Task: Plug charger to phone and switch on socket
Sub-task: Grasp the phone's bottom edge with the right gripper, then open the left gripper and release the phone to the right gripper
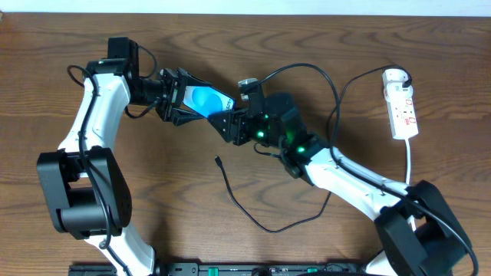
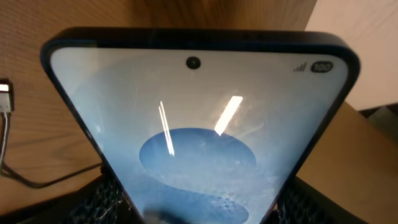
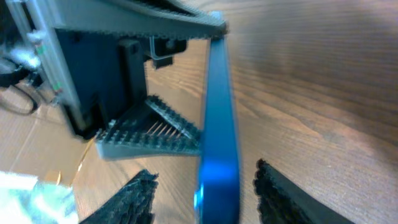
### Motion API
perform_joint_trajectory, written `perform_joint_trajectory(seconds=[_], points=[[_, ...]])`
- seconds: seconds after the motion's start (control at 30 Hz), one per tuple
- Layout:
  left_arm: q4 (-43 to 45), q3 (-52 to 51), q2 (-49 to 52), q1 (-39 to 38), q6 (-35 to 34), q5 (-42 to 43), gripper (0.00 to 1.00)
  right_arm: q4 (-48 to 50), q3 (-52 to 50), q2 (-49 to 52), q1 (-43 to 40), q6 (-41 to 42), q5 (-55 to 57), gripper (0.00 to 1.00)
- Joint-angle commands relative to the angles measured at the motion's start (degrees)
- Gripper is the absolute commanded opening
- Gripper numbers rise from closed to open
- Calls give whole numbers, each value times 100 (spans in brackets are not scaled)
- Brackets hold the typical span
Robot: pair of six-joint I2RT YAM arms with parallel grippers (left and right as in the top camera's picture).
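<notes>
Blue-screened phone (image 1: pixel 201 100), overhead, is held above the desk (image 1: pixel 345 46) in the left gripper's (image 1: pixel 182 103) clamp; the charger (image 1: pixel 219 162) lies loose, the socket (image 1: pixel 401 106) far right. Left wrist: the screen fills the view. Right wrist: the right gripper (image 3: pixel 205 186) straddles the phone's edge, jaws apart. Probably a handover to the right gripper; next, fetch the connector.
</notes>
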Motion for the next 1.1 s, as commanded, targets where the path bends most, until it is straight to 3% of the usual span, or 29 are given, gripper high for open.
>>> perform_joint_trajectory(seconds=[0.0,0.57,0.97,1.07], points=[[-4,4,-175,-107,-35,133,65,125,81,157,61,299,555,44],[-4,4,-175,-234,-31,133,64,295,81,212,52,389,573,12],[-4,4,-175,-234,-28,133,66,319,79,205,2,758,564,1],[-4,4,-175,-234,-28,133,76,321,81,205,-52,894,503,1]])
